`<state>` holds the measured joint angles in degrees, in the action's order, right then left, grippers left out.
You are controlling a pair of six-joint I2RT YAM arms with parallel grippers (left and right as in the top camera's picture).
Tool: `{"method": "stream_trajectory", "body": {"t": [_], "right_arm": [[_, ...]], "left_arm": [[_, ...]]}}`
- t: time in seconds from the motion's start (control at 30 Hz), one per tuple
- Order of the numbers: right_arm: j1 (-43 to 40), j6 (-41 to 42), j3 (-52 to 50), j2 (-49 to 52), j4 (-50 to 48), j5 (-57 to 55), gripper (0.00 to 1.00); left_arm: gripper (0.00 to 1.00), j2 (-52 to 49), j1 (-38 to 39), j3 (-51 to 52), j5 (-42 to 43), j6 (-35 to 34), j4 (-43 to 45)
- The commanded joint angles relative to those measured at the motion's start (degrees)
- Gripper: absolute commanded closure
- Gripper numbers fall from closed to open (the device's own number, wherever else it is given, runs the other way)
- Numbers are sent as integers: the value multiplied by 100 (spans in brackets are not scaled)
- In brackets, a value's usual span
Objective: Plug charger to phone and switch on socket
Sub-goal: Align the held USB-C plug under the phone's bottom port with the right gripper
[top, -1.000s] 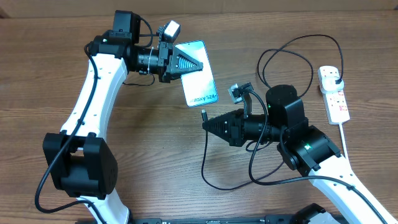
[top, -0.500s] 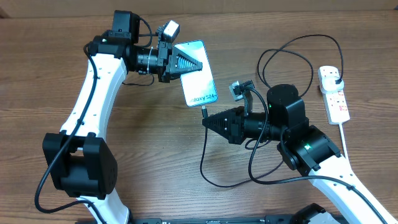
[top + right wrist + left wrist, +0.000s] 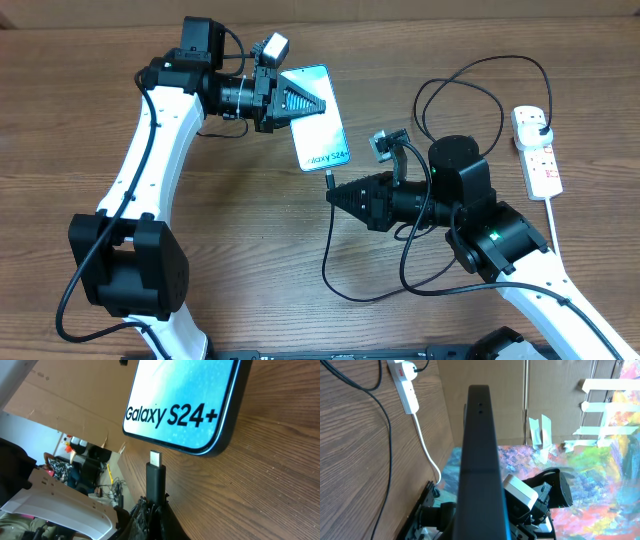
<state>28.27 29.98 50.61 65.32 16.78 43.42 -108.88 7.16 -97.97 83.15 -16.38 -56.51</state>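
The coming move turns on one small gap. The right jaws are pressed together on the body of the charger [image 3: 155, 477], just behind its connector, and the metal tip points to 12 o'clock in the right wrist view. It stops just short of the bottom edge of the phone [image 3: 325, 140] without touching it. Seen from overhead, the phone's long axis runs close to 12-to-6, leaning a little toward 11-to-5, with its bottom end at the 6 o'clock side, directly facing the connector. The left jaws, reaching in from 9 o'clock on the left arm [image 3: 160, 140], are closed on the phone's upper part, and the wrist view looks straight down its dark edge. We cannot see the port itself. We judge the tip sits slightly to the 9 o'clock side of the edge's middle, so a small shift toward 3 o'clock may be needed before pushing in. The right arm [image 3: 500, 235] is plainly the nearer one for that. The socket [image 3: 540, 160] lies on the table [image 3: 100, 60] well apart at 3 o'clock, untouched. We count one phone, one charger with one free tip, one socket and one white cord [image 3: 552, 215]; the switches are too small to count.
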Motion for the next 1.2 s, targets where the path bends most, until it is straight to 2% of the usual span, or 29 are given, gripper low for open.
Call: {"method": "stream_trajectory", "body": {"t": [0.0, 1.17], "right_arm": [[37, 7, -4, 13, 2, -31, 96], [9, 4, -4, 13, 87, -31, 96]], "left_arm": [[96, 22, 72, -76, 238, 15, 24], [96, 22, 129, -76, 238, 31, 20]]}}
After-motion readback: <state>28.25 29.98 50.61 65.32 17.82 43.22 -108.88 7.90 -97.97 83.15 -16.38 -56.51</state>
